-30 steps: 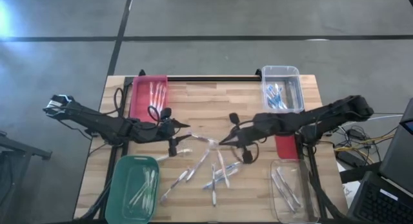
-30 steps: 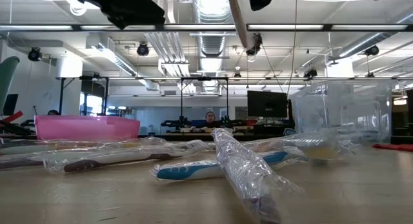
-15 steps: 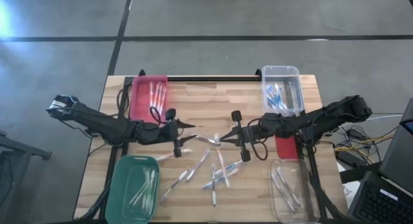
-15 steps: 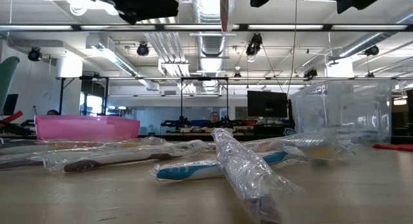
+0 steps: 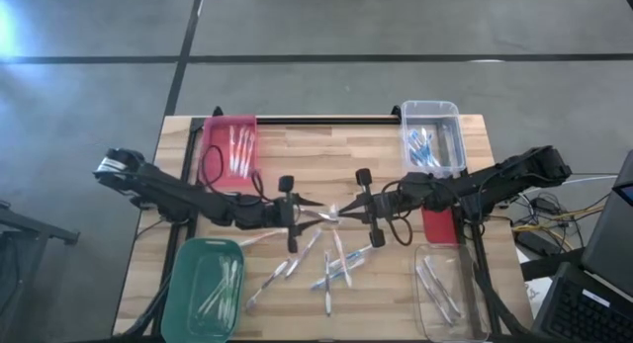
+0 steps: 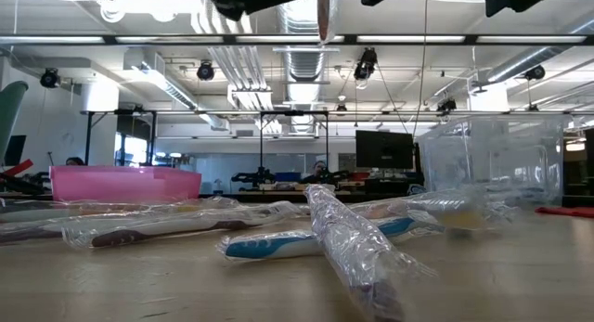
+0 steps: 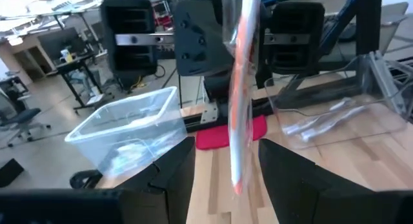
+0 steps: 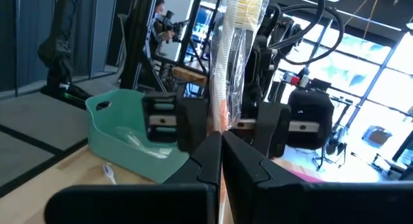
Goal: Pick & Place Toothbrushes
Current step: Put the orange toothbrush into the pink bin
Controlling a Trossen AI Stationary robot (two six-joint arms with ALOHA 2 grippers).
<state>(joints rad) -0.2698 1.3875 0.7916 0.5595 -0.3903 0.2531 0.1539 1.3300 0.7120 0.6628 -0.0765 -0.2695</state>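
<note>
Now, held toothbrush [image 5: 333, 214]: wrapped, orange-accented, lifted above the worktop's [image 5: 326, 155] middle between both arms.
Right pincer [image 5: 346, 214]: clamped tight on that wrapped brush, above the loose pile.
Left pincer [image 5: 310, 207]: fingers spread, facing the right one, its tips on either side of the brush's free end.
Loose toothbrushes [image 5: 331, 264]: scattered in wrappers on the wood, below the two pincers.
Pink bin [image 5: 213, 145]: far left corner, several brushes inside.
Green bin [image 5: 188, 284]: near left, brushes inside.
Clear bins [image 5: 450, 116]: one far right, one near right, each holding brushes.
</note>
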